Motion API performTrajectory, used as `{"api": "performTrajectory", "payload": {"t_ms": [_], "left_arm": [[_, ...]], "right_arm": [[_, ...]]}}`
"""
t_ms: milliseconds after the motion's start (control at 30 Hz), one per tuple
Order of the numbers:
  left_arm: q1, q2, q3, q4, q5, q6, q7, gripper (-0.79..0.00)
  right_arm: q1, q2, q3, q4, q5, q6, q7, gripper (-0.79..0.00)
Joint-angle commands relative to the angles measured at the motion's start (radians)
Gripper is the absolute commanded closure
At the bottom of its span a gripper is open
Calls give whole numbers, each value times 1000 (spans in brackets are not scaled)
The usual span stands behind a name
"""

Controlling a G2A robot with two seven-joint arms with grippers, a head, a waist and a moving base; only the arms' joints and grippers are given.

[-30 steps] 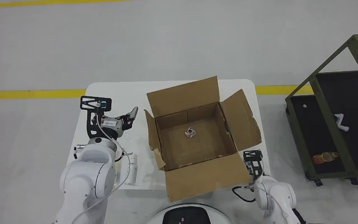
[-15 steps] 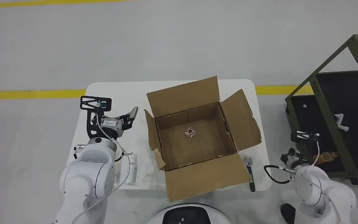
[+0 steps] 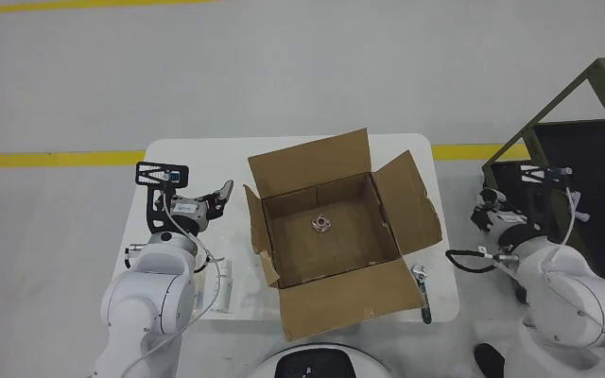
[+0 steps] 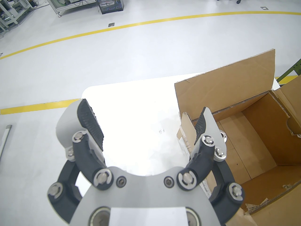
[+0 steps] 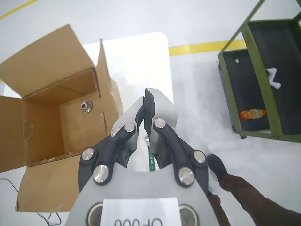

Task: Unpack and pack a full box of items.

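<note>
1. Table (image 3: pixel 208 151), white with rounded corners, carries the box in its middle and a tool near its right edge.
2. Green cart (image 5: pixel 239 85) with black trays stands on the floor to the right of the table, apart from it.
3. Cardboard box (image 3: pixel 350 298) stands upright on the table with its mouth facing up, and all four flaps are folded outward. Its base is oblong, with its long axis running from left to right.
4. Left gripper (image 4: pixel 144 109) hangs over the left part of the table, just beside the left flap of the box, and points toward the far side. Its fingers are spread wide and nothing is between them.
5. Right gripper (image 5: pixel 147 97) is off the right side of the table, near the cart. Its fingers are pressed together and grasp nothing.
6. Wrench (image 3: pixel 423 295) with a green handle lies flat on the table, just beside the near right corner of the box. Its long axis runs from near to far, with the head toward the far side and the handle end toward the near edge.
7. Orange bottle (image 5: pixel 252 113) lies on its side in a cart tray.
8. Round metal part (image 3: pixel 321 224) lies on the box floor, closer to the far wall and touching no wall. Its hole faces up.
</note>
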Motion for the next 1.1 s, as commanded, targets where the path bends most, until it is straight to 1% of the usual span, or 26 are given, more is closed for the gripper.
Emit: {"api": "performTrajectory", "payload": {"t_ms": [0,67,233,267,300,400,433,500,933,1000,1067], "left_arm": [[0,0,0,0,0,0,0,-785],[0,0,0,0,0,0,0,-785],[0,0,0,0,0,0,0,-785],[0,0,0,0,0,0,0,-785],[0,0,0,0,0,0,0,-785],[0,0,0,0,0,0,0,-785],[0,0,0,0,0,0,0,-785],[0,0,0,0,0,0,0,-785],[0,0,0,0,0,0,0,-785],[0,0,0,0,0,0,0,-785],[0,0,0,0,0,0,0,-785]], "right_arm": [[28,3,-66,6,-5,-14,24,0],[45,7,-132,28,-21,-48,49,0],[64,14,-289,129,-126,-125,41,0],[62,17,-325,151,-159,-159,36,0],[56,18,-350,174,-182,-165,17,0],[38,17,-403,263,-224,-134,-27,0],[36,17,-415,294,-241,-122,-46,0],[37,17,-431,340,-265,-103,-42,0],[37,17,-431,340,-265,-103,-42,0],[39,19,-443,361,-274,-111,-87,0],[67,17,-470,401,-279,-110,-119,0]]}}
